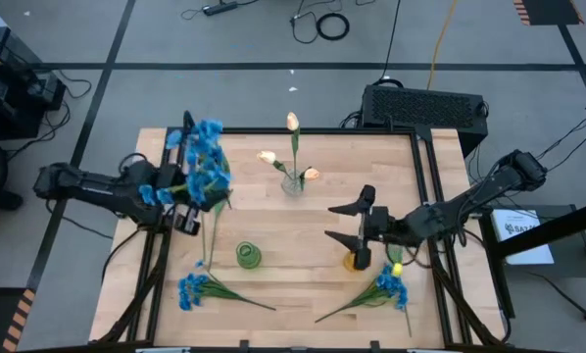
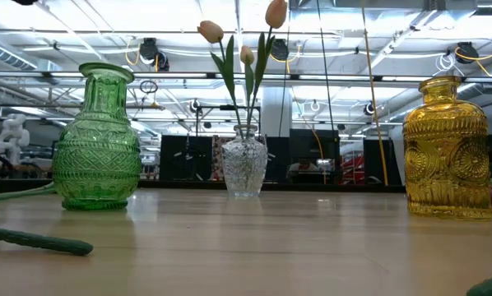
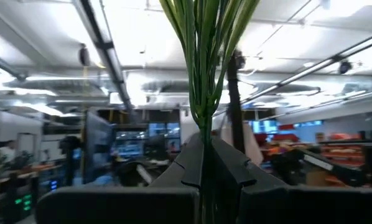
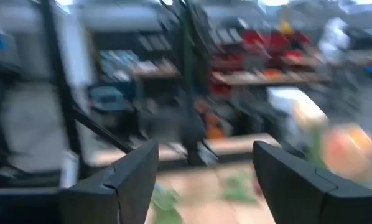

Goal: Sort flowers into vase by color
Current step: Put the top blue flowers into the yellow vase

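My left gripper (image 1: 200, 196) hovers over the table's left part, shut on a bunch of blue flowers (image 1: 207, 157) whose blooms spread above it. My right gripper (image 1: 330, 223) stands open over the right half with nothing between its fingers (image 4: 204, 168), beside the yellow vase (image 1: 357, 260). A clear vase (image 1: 293, 182) at the far middle holds cream-peach tulips (image 2: 211, 31) by their stems. The green vase (image 1: 248, 256) stands near the middle. Two more blue flowers (image 1: 195, 289) (image 1: 391, 286) lie flat near the front edge. My left gripper pinches the bunch's green stems (image 3: 204, 127) between its two shut fingers, which point along the stems. The stems and leaves rise past the fingertips toward the blooms. The thin stems below the gripper belong to a flower lying on the table.
In the low view the green vase (image 2: 96, 140), clear vase (image 2: 244, 164) and yellow vase (image 2: 447, 148) stand in a row, with a stem (image 2: 32, 239) lying at the near left. A small yellowish and dark red thing (image 1: 397, 267) lies by the yellow vase.
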Tool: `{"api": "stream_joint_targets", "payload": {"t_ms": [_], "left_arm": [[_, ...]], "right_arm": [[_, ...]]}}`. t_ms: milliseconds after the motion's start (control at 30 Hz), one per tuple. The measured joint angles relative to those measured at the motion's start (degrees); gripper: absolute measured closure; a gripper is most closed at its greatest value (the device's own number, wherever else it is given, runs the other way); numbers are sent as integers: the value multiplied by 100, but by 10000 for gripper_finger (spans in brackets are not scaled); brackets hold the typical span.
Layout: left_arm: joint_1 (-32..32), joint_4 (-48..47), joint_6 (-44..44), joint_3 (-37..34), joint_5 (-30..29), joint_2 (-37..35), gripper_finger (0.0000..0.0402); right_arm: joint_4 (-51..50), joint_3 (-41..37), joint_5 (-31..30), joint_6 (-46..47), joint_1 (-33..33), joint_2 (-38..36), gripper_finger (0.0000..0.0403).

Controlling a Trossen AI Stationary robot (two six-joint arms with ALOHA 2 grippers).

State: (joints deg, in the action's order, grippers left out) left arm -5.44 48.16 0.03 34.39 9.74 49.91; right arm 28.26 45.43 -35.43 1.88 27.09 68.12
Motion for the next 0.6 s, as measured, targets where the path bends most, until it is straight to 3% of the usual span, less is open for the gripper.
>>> {"api": "stream_joint_targets", "payload": {"t_ms": [100,233,600], "left_arm": [[-273,270,227,0,-113,386,385],[-548,548,453,0,-500,849,386],[-910,2027,648,0,-964,2182,386]], "right_arm": [[856,0,771,-485,-4,0,150],[1541,0,1333,-850,-4,-4,148],[1493,239,1345,-1019,-171,340,106]]}}
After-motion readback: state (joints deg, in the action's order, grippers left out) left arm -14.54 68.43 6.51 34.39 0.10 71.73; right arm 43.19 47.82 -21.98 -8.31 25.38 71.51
